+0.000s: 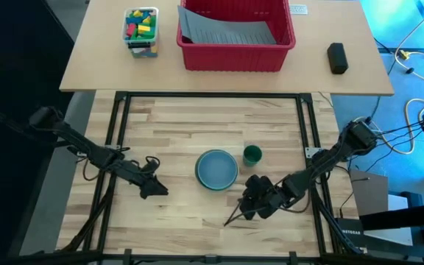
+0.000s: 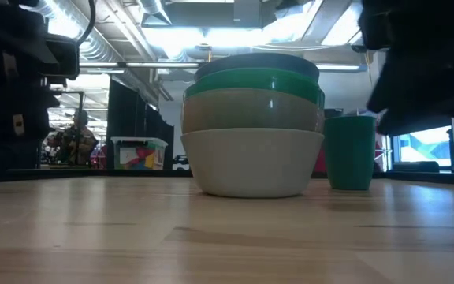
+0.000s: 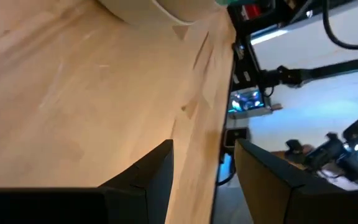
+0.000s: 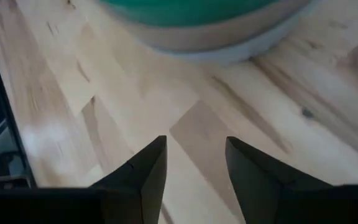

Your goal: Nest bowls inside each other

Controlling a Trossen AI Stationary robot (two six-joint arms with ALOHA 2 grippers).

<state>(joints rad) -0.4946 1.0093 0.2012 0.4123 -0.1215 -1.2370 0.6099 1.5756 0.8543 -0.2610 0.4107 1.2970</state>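
The bowls [image 1: 217,168] stand nested in one stack at the middle of the table, a blue one on top. In the low view the bowls [image 2: 252,126] show a grey-white bowl resting on the table, then a pale one, a green one and the blue one. A small dark green cup [image 1: 252,154] stands upright just right of the stack. My left gripper [image 1: 153,188] is open to the stack's left, holding nothing. My right gripper [image 1: 245,206] is open near the stack's front right, over bare wood [image 4: 196,155].
On the far table stand a red bin [image 1: 235,33], a clear box of coloured blocks [image 1: 141,31] and a black object [image 1: 336,57]. Bare wood lies left of and in front of the stack. A black frame [image 1: 300,125] borders the work table.
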